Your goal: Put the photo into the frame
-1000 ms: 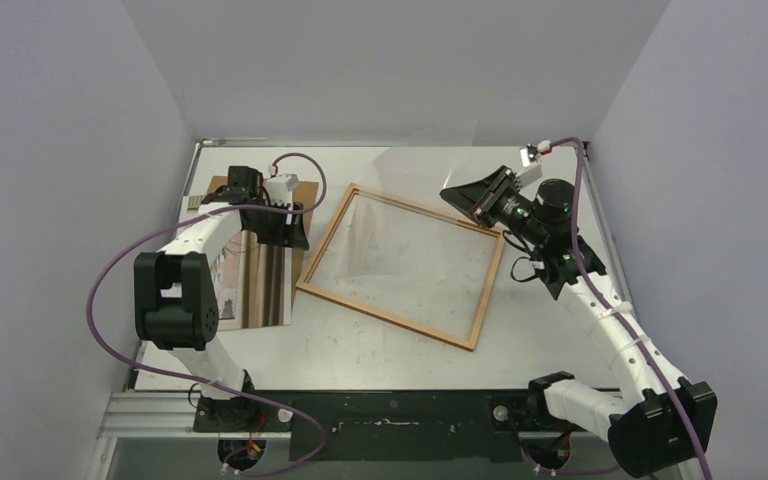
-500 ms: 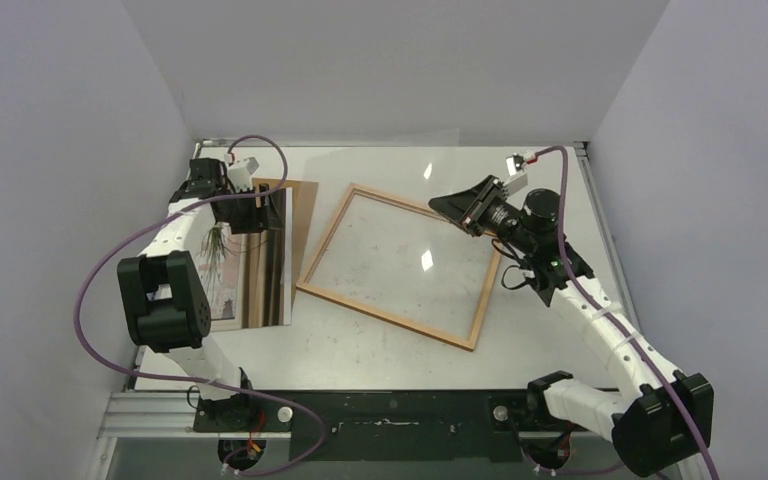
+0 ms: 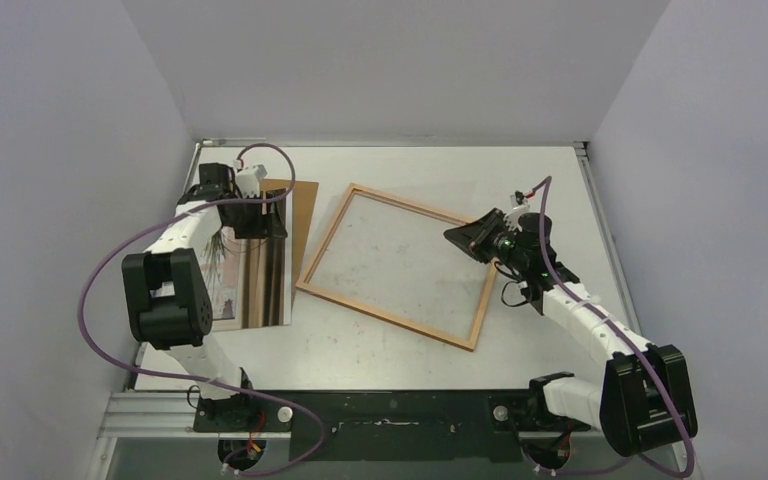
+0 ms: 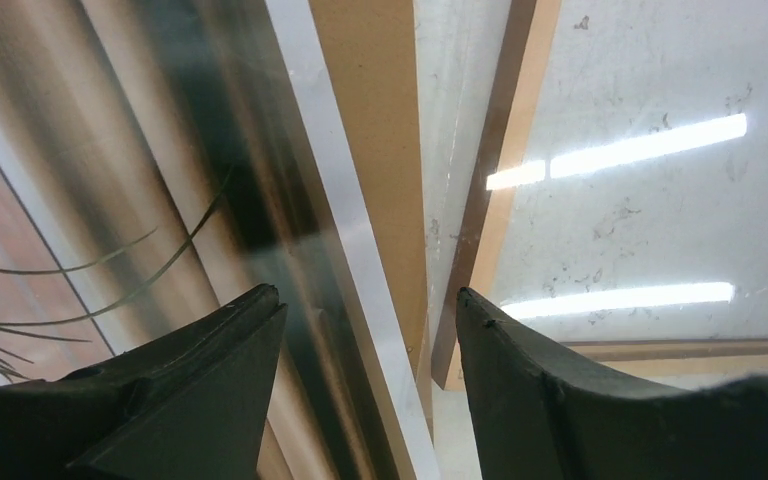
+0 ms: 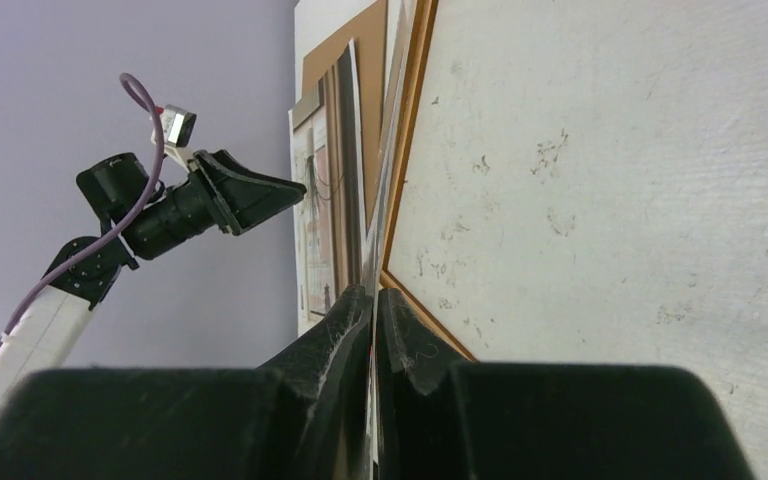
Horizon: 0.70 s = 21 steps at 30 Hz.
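The photo (image 3: 245,285) lies face up at the left, partly over a brown backing board (image 3: 303,210). Its striped print also shows in the left wrist view (image 4: 110,200). My left gripper (image 3: 256,222) is open and empty above the photo's far right edge (image 4: 365,295). The wooden frame (image 3: 392,315) lies in the middle of the table. My right gripper (image 3: 457,234) is low at the frame's right side, shut on the edge of the clear pane (image 5: 385,180), which slopes down over the frame. In the right wrist view my right gripper (image 5: 373,292) pinches this thin sheet.
Grey walls close in the white table (image 3: 550,190) at the back and on both sides. The backing board (image 4: 370,100) lies between the photo and the frame's left rail (image 4: 505,180). The left arm's purple cable loops above the photo's far end.
My right gripper has come down and nearer with the pane, from high above the frame's far right corner to low at its right side. My left gripper shifted left over the photo's far end.
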{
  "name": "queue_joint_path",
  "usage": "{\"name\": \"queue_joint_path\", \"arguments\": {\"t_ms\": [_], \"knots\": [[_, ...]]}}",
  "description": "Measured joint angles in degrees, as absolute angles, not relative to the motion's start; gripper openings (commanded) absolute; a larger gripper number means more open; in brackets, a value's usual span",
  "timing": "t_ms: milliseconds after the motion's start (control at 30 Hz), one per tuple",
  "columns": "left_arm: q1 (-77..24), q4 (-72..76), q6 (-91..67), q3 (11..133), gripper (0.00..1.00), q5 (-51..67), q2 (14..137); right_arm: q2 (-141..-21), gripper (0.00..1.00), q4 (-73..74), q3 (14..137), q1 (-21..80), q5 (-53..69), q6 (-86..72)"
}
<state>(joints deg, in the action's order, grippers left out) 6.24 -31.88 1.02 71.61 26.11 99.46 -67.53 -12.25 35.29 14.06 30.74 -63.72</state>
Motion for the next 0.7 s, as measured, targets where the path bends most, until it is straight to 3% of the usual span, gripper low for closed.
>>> {"name": "queue_joint_path", "arguments": {"t_ms": [400,700], "knots": [[-4.8,-31.3,5.5,68.6,0.61,22.4,99.5,-67.5,0.05,-13.0,30.9,11.1,29.3,-59.5],[-5.5,-30.5,6.4,68.6,0.61,20.4,101.1,-67.1,0.05,-12.9,26.2,9.1,28.8,-58.0]]}}
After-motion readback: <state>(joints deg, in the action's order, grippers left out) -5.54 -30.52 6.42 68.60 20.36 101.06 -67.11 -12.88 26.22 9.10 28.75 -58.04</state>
